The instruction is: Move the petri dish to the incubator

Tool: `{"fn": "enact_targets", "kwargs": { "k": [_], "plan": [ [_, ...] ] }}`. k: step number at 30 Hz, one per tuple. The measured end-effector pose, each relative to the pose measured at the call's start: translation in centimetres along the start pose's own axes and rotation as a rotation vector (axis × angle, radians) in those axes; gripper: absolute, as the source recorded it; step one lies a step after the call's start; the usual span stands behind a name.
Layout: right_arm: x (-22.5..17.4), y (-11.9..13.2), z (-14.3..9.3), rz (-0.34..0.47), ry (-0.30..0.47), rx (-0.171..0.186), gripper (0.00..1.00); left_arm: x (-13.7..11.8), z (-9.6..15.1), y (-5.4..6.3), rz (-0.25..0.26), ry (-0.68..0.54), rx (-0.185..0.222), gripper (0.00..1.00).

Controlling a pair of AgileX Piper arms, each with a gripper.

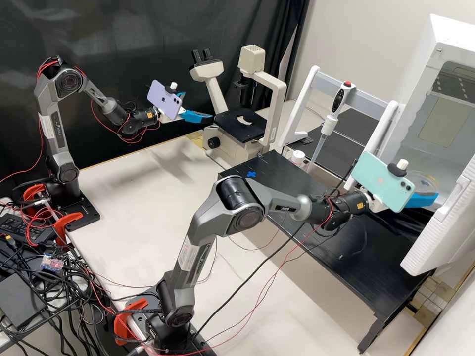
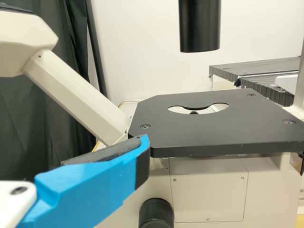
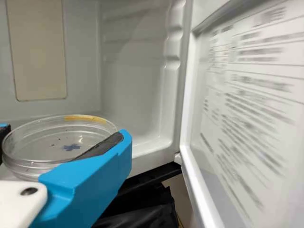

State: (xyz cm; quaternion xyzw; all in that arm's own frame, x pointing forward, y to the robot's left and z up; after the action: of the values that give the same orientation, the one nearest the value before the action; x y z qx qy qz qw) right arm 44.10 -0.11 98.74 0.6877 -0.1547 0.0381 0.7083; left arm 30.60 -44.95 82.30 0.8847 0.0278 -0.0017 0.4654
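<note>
Status: pickup looks done, delivery is most of the way, placing and release are left.

Petri dish (image 3: 33, 167) is in the right gripper (image 3: 64, 131), clamped between the two blue fingers at its side wall, and looks about level. It sits at the mouth of the incubator (image 3: 133, 85). Door (image 3: 247, 118) is open, so nothing to do there before the drop-off. How deep the dish is past the front edge is hard to judge from this angle; my read is at or just inside the opening. Can't tell whether its base touches the incubator floor, so I wouldn't count it as placed.

Left gripper (image 1: 199, 106) is at the microscope (image 2: 213, 128), beside the stage, fingers apart, no dish between them. Looks like it has no job in this part.

Left to do, as I judge it: carry the dish in far enough to clear the front edge, set it down flat, open the fingers, back the arm out. Main risk is letting go while the dish is high or half over the lip; it could tip. Closing the door isn't in the task line, so I leave it off the list.
</note>
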Motion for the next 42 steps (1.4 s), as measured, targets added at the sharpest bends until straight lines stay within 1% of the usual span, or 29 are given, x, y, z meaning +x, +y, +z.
{"fn": "enact_targets", "kwargs": {
  "k": [4,7,8,12,16,21,28,38,42],
  "plan": [
    [2.3,-0.3,-0.1,-0.018,-0.034,0.002,0.00,0.0,0.0,0.0,0.000,0.000,0.000,1.00],
    [3.5,-0.4,0.0,-0.031,-0.044,0.003,0.00,0.0,0.0,0.0,0.000,0.000,0.000,1.00],
    [3.9,-0.4,0.0,-0.038,-0.045,-0.002,0.00,0.0,0.0,0.0,0.000,0.000,0.000,1.00],
    [5.4,-0.6,-0.2,-0.052,-0.020,0.022,0.00,0.0,0.0,0.0,0.000,0.000,0.000,1.00],
    [6.3,-1.0,-0.3,-0.071,0.010,0.018,0.00,0.0,0.0,0.0,0.000,0.000,0.000,1.00],
    [7.1,-1.7,0.0,-0.097,0.025,0.018,0.00,0.0,0.0,0.0,0.000,0.000,0.000,1.00],
    [8.0,-3.4,1.3,-0.129,0.004,0.026,0.00,0.0,0.0,0.0,0.000,0.000,0.000,1.00],
    [9.0,-4.2,1.8,-0.122,0.018,0.024,0.00,0.0,0.0,0.0,0.000,0.000,0.000,1.00],
    [9.3,-4.6,2.0,-0.126,0.020,0.017,0.00,0.0,0.0,0.0,0.000,0.000,0.000,1.00]
  ]
}}
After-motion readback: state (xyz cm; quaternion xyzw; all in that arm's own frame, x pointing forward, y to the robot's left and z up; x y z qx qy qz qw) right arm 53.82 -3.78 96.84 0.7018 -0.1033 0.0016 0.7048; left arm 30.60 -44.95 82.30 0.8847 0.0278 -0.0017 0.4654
